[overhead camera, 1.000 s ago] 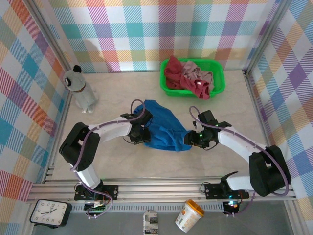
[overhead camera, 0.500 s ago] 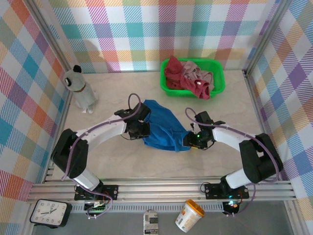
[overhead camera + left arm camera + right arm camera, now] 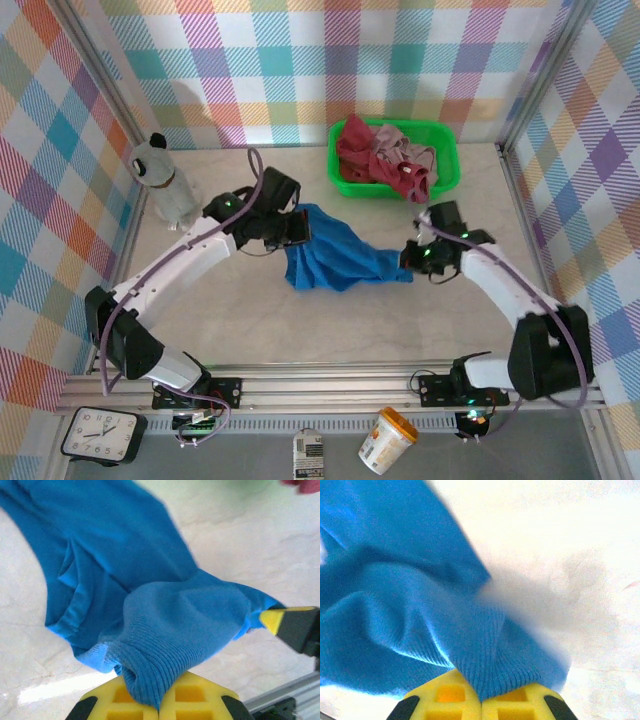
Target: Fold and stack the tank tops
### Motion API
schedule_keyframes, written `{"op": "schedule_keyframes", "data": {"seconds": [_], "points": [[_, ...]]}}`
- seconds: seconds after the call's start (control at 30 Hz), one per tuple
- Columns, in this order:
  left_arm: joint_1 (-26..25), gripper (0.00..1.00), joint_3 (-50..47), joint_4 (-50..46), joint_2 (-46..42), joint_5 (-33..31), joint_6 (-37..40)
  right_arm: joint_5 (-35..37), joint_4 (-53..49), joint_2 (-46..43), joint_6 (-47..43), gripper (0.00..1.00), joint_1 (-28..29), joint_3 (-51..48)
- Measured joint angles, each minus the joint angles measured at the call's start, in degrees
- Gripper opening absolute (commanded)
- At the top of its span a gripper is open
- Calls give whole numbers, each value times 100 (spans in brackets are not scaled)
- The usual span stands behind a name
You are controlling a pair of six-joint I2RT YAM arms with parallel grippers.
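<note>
The blue tank top (image 3: pixel 335 260) is stretched across the middle of the counter (image 3: pixel 250 320). The left pincer (image 3: pixel 297 228) and right pincer (image 3: pixel 408 262) each clench a bunched edge of it. The ribbed knit looks light, limp and stretchy; hems and corners likely offer the surest hold.

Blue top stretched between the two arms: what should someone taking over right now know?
Left gripper: shut on the blue tank top, at its left end.
Right gripper: shut on its right end.
The blue tank top spans between them above the table, unfolded.
The dark red top and pink top lie crumpled in the green basket.
Done: nothing folded or stacked.
Left: fold all three, then stack.
</note>
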Motion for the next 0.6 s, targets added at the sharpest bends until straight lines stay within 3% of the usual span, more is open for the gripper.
{"op": "schedule_keyframes", "data": {"seconds": [0.17,0.37,0.47,0.6], "points": [[101,0,1864,-640,461,-223,501,-44,-363,-470,-372,0,-127,1648],[479,0,4192,-1665,1180,-901,1143,-317,-428,-304,-562,0,-70,3042],[634,0,4968,-2009,1263,-1285,1377,-396,-385,-101,-638,0,-22,3665],[852,0,5283,-2149,1119,-1576,1596,-476,-254,105,-750,0,4,4310]]}}
